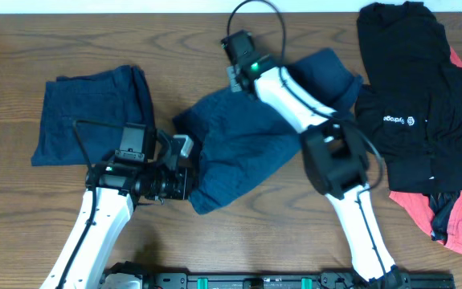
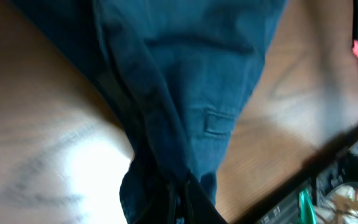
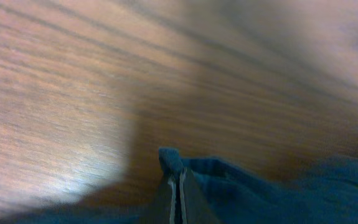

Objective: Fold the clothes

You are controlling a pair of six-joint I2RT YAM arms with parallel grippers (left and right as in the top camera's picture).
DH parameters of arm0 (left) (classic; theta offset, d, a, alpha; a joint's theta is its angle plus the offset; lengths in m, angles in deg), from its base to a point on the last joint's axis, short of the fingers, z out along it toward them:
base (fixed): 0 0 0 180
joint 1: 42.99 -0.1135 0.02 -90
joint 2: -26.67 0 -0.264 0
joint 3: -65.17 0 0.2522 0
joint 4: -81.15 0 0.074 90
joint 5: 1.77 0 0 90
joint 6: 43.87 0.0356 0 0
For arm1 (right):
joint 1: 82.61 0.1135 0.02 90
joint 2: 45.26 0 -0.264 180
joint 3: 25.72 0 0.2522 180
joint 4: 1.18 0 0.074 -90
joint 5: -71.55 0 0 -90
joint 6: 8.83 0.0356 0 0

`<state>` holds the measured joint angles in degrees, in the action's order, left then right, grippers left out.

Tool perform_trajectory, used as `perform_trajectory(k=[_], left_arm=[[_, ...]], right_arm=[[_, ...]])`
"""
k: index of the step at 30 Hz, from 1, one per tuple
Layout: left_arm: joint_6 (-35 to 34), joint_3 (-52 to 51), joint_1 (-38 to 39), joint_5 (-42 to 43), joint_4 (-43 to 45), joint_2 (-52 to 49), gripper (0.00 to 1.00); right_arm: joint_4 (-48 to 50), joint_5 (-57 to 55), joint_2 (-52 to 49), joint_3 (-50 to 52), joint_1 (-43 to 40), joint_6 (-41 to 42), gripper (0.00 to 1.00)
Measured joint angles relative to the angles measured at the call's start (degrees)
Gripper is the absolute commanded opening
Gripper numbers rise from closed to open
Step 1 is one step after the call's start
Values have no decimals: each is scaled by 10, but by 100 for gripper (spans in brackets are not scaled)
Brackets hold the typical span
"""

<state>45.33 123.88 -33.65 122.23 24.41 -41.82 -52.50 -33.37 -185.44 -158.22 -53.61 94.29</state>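
Note:
A navy-blue garment [image 1: 247, 148] lies spread in the middle of the table. My left gripper [image 1: 189, 172] is shut on its left edge; in the left wrist view the cloth [image 2: 185, 93] hangs from the jaws [image 2: 182, 202]. My right gripper [image 1: 232, 80] is shut on the garment's far edge; in the right wrist view a small fold of blue cloth [image 3: 171, 158] sticks out of the closed jaws [image 3: 177, 186] above the wood. A second navy garment [image 1: 94, 116] lies folded at the left.
A pile of black clothes [image 1: 415, 96] with white print lies at the right, over red-pink fabric [image 1: 455, 217]. A dark rail [image 1: 279, 281] runs along the table's front edge.

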Motion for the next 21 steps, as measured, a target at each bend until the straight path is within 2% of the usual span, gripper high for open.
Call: perform_trajectory(k=[8,12,17,21], left_arm=[[-20,114,-50,-40,11,-1,6],[-31,174,-62,-37,-28,0,6],[-35,186,-61,-13,-69,11,6],[-32,186,-61,-13,-43,16,7]], right_arm=[[-200,-9,289,-1,-78,0,1],[-324,-14,430,-11,-114,1,1],[-430,-2,496,-12,-128,0,1],[-442,16,497,-11,-148,-3,1]])
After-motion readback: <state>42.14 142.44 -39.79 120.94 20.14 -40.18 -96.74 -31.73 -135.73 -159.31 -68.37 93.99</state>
